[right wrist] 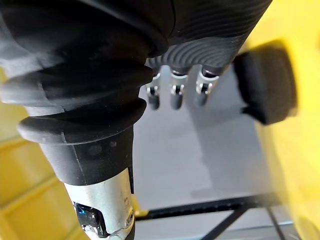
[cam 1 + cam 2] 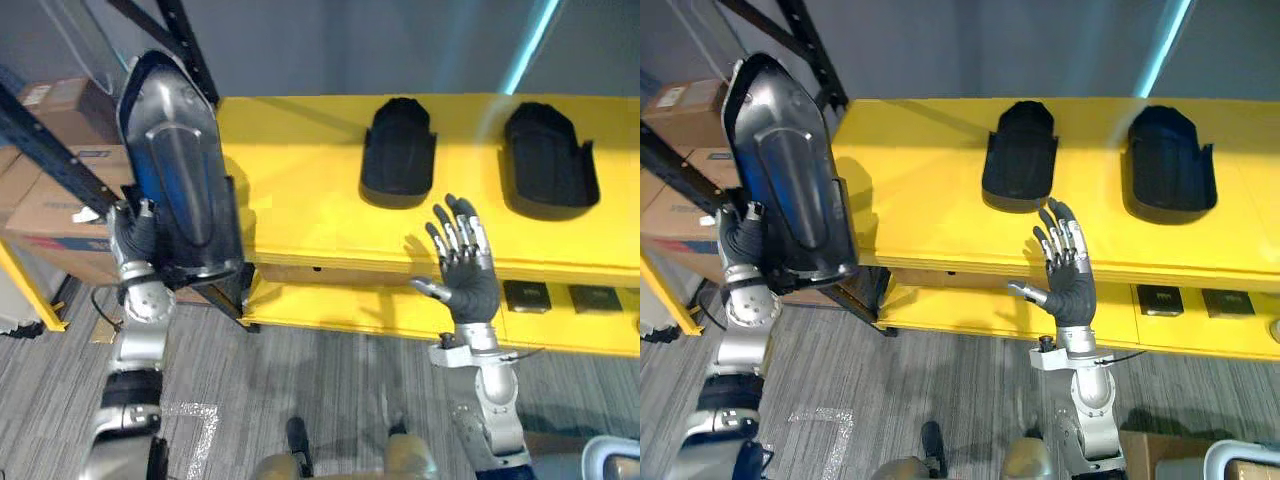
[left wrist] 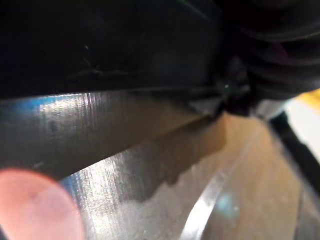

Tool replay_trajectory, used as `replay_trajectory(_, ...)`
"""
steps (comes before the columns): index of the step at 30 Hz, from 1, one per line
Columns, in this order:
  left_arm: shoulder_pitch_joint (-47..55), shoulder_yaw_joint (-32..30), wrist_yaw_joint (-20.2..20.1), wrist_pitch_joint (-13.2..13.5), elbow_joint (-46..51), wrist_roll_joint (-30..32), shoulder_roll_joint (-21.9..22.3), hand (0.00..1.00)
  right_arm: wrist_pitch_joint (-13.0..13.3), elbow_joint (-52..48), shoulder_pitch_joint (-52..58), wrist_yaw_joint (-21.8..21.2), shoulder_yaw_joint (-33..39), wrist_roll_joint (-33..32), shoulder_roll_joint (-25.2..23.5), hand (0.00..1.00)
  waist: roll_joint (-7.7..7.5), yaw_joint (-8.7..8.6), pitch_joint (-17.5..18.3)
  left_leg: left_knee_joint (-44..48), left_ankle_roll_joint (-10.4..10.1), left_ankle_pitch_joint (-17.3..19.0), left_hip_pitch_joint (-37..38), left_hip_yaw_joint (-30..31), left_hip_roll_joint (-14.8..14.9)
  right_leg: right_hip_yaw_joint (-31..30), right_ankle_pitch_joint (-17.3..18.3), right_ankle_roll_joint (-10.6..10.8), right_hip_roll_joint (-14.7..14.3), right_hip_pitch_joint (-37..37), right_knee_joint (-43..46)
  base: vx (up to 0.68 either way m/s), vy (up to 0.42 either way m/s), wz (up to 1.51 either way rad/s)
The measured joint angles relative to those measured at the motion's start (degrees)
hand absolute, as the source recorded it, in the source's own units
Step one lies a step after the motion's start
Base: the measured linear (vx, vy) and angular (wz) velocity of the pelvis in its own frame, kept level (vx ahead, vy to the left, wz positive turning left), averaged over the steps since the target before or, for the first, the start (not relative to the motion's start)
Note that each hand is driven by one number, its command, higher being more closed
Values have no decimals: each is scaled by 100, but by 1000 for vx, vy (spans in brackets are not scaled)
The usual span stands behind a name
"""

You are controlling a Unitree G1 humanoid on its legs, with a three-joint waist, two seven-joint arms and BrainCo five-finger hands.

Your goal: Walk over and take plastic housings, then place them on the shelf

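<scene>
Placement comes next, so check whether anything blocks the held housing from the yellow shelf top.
Nothing visible does. The left hand holds the housing at the shelf's left end, beside bare shelf top. Two placed housings lie further right; the open right hand is at the front edge.

Left hand holding housing, yellow shelf

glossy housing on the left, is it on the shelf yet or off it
Off it: the left robot hand holds the glossy housing upright in the air beside the yellow shelf.
</scene>
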State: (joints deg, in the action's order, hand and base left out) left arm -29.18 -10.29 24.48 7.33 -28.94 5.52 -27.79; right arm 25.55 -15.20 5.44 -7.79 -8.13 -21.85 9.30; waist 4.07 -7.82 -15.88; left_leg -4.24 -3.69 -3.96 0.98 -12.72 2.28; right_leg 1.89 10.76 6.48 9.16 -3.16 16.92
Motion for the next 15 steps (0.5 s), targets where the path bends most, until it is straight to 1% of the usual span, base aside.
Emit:
replay_trajectory(1, -169, -4, -10, 0, -196, -198, -135, 100, -76, -105, -21, -42, -112, -20, 60, 0, 30, -79, -68, 0, 0, 0, -1, -47, -11, -61, 43, 2, 9, -86, 104, -15, -15, -17)
replay_trajectory(2, -261, -4, -42, -5, -325, -282, -189, 100, -112, -160, -7, -70, -162, -50, 90, 0, 49, -121, -93, 1, 0, 0, 0, -49, -13, -69, 65, -5, 11, -103, 149, -14, -24, -11)
replay_trajectory(3, -425, 0, -133, -35, -619, -413, -306, 100, -179, -214, 28, -111, -321, -62, 167, 0, 68, -242, -105, 3, 0, -1, 3, -58, -15, -83, 120, -8, 19, -151, 243, -5, -29, -5)
replay_trajectory(4, -489, 3, -195, -63, -706, -505, -357, 100, -192, -231, 45, -115, -384, -66, 202, 0, 72, -273, -107, 4, 0, -1, 4, -85, -15, -115, 150, -4, 18, -191, 300, -5, -51, -14)
replay_trajectory(6, -696, 2, -338, -224, -859, -664, -382, 100, -218, -307, 92, -152, -543, -93, 288, 0, 120, -292, -165, 11, -1, -1, 12, -214, -7, -216, 199, -12, 0, -303, 432, -9, -52, -20)
replay_trajectory(8, -898, 1, -492, -323, -982, -852, -403, 100, -339, -466, 91, -234, -670, -241, 372, 0, 166, -412, -343, 47, -1, -1, 9, -231, -5, -233, 247, -20, 9, -337, 533, -33, -43, -7)
replay_trajectory(9, -950, 3, -538, -359, -1026, -906, -434, 100, -355, -498, 84, -264, -722, -308, 385, 0, 167, -425, -384, 58, -1, -1, -6, -261, -4, -257, 265, -24, 11, -387, 584, -56, -27, -19)
replay_trajectory(11, -1130, -4, -724, -542, -1236, -1058, -590, 100, -465, -717, 110, -409, -916, -459, 475, 0, 180, -468, -526, 90, -2, -1, -103, -417, 8, -392, 308, -17, 14, -619, 751, -61, -29, -21)
replay_trajectory(12, -1173, -8, -768, -600, -1295, -1119, -609, 100, -489, -757, 113, -445, -964, -474, 503, 0, 180, -489, -526, 86, -2, -1, -144, -468, 7, -404, 325, -16, 22, -692, 801, -50, -32, -5)
replay_trajectory(13, -1244, -20, -872, -688, -1382, -1195, -628, 100, -594, -861, 106, -491, -1067, -543, 552, 0, 174, -521, -537, 96, -2, -2, -220, -546, 8, -439, 337, -24, 23, -810, 880, -33, -26, -7)
replay_trajectory(14, -1299, -19, -998, -801, -1457, -1192, -629, 100, -639, -961, 103, -525, -1161, -594, 579, 0, 177, -525, -552, 100, -4, -3, -264, -592, 10, -488, 338, -26, 16, -896, 928, -20, -21, -8)
replay_trajectory(15, -1317, -19, -1041, -875, -1484, -1194, -628, 100, -658, -1000, 97, -555, -1201, -624, 589, 0, 182, -539, -558, 115, -4, -3, -291, -616, 12, -502, 338, -26, 18, -921, 934, -6, -16, -7)
